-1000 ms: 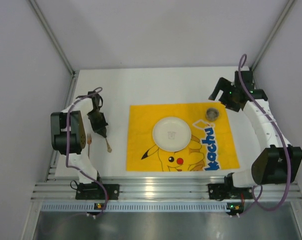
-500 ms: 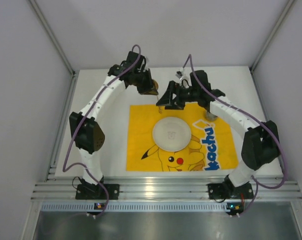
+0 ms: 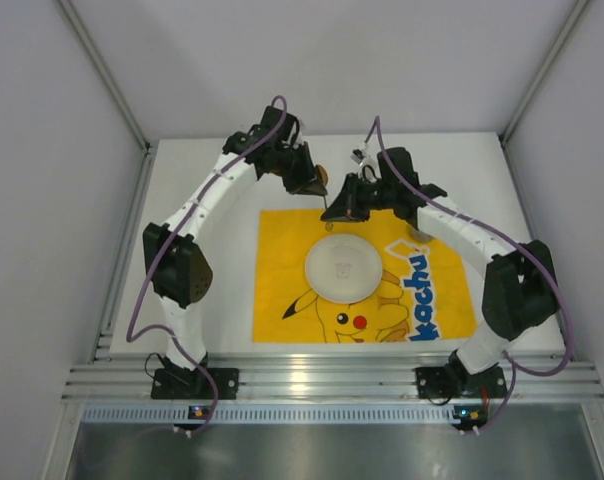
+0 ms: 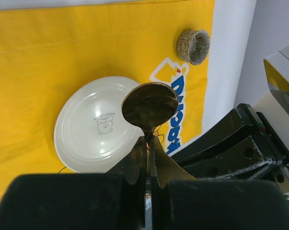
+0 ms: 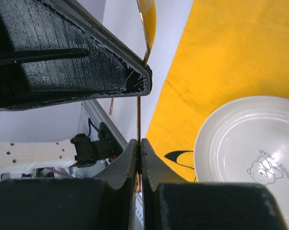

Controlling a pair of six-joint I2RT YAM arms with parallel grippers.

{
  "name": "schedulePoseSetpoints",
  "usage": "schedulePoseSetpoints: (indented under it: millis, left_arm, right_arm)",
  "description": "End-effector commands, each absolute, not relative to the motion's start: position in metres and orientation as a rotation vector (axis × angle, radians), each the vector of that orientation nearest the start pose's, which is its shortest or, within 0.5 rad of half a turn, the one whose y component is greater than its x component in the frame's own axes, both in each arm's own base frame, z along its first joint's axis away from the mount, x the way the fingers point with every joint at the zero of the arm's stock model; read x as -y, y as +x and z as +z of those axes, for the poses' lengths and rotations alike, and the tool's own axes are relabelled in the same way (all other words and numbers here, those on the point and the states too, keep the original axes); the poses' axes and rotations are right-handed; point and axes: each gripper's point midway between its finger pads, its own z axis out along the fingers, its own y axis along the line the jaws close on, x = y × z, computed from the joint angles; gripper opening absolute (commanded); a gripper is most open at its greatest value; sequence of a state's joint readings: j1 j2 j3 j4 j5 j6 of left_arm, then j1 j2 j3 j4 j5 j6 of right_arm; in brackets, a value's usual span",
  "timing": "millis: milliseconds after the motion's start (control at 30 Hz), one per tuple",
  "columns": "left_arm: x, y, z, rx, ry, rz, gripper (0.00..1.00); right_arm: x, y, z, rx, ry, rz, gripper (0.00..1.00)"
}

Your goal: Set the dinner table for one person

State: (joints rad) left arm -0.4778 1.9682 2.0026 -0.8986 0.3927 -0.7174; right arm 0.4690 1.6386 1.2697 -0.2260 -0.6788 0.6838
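Both arms arch up and inward until their wrists nearly meet, the left gripper (image 4: 148, 146) pinched tight on the neck of a spoon (image 4: 150, 104) and the right gripper (image 5: 138, 146) clamped on its thin handle.

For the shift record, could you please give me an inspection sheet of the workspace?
Surface: white dinner table, yellow mat on it.
Job's things: plate on mat; small speckled cup on mat's far right corner; spoon held aloft.
Clutter: nothing seen.
Grippers: left gripper jaws shut on spoon; right gripper jaws shut on a thin metal handle, utensil unclear.
Cables: purple cables run along both arms.
Surroundings: plain walls; aluminium rail at near edge.
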Motion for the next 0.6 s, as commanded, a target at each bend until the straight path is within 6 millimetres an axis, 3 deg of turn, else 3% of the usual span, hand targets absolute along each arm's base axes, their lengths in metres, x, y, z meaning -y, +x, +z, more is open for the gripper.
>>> schedulePoseSetpoints:
  millis: [0, 33, 100, 133, 167, 233, 267, 300, 333, 367, 400, 500, 567]
  left_arm:
    - [0.307, 0.386, 0.260, -2.526, -0.103, -1.015, 0.00]
    - [0.306, 0.384, 0.260, -2.530, -0.094, -1.015, 0.16]
    - [0.296, 0.372, 0.257, -2.551, -0.054, -0.970, 0.35]
    - [0.285, 0.372, 0.253, -2.558, -0.059, -0.892, 0.44]
    - [0.270, 0.359, 0.247, -2.600, -0.066, -0.814, 0.59]
    - [0.240, 0.352, 0.236, -2.621, -0.063, -0.671, 0.69]
    - [0.219, 0.343, 0.211, -2.676, -0.103, -0.557, 0.75]
    - [0.195, 0.340, 0.216, -2.654, -0.142, -0.528, 0.76]
    - [0.177, 0.327, 0.191, -2.716, -0.190, -0.480, 0.77]
    - [0.163, 0.323, 0.183, -2.725, -0.228, -0.468, 0.77]
    - [0.136, 0.323, 0.186, -2.693, -0.307, -0.462, 0.78]
    - [0.080, 0.306, 0.159, -2.718, -0.476, -0.377, 0.78]
    - [0.055, 0.292, 0.141, -2.751, -0.544, -0.285, 0.77]
  right_arm:
    - [-0.301, 0.323, 0.234, -2.253, -0.226, 1.309, 0.00]
    - [-0.293, 0.320, 0.229, -2.284, -0.215, 1.278, 0.00]
    - [-0.275, 0.324, 0.226, -2.309, -0.169, 1.220, 0.00]
    - [-0.265, 0.324, 0.223, -2.325, -0.170, 1.180, 0.00]
    - [-0.245, 0.320, 0.212, -2.398, -0.114, 1.128, 0.00]
    - [-0.214, 0.306, 0.198, -2.479, -0.079, 1.014, 0.00]
    - [-0.196, 0.305, 0.192, -2.504, -0.035, 0.963, 0.00]
    - [-0.183, 0.299, 0.191, -2.511, -0.017, 0.904, 0.00]
    - [-0.165, 0.286, 0.174, -2.584, 0.020, 0.854, 0.00]
    - [-0.157, 0.279, 0.168, -2.610, 0.030, 0.831, 0.00]
    - [-0.149, 0.267, 0.157, -2.644, 0.034, 0.809, 0.00]
    - [-0.140, 0.242, 0.128, -2.751, 0.055, 0.808, 0.00]
    - [-0.137, 0.231, 0.113, -2.814, 0.077, 0.803, 0.00]
